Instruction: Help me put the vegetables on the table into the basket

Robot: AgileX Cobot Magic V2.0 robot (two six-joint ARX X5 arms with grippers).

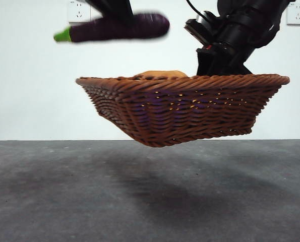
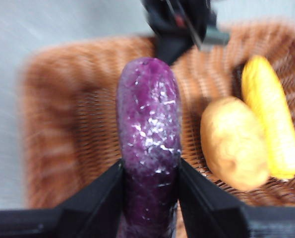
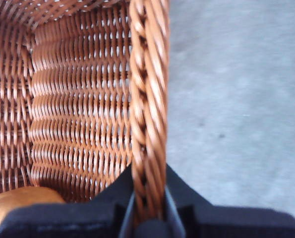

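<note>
The brown wicker basket point(image 1: 180, 106) hangs above the grey table point(image 1: 150, 196), a little tilted. My right gripper point(image 3: 148, 198) is shut on the basket's braided rim point(image 3: 147, 99) and holds it up; its arm shows behind the basket's right part point(image 1: 230, 45). My left gripper point(image 2: 149, 183) is shut on the purple eggplant point(image 2: 149, 129) and holds it level above the basket's left part point(image 1: 119, 26), green stem pointing left. The tan potato point(image 2: 234, 144) and the yellow lump point(image 2: 273, 119) lie inside the basket. The potato's top peeks over the rim point(image 1: 160, 74).
The basket casts a shadow on the table point(image 1: 160, 186). A white wall with two sockets point(image 1: 79, 10) stands behind.
</note>
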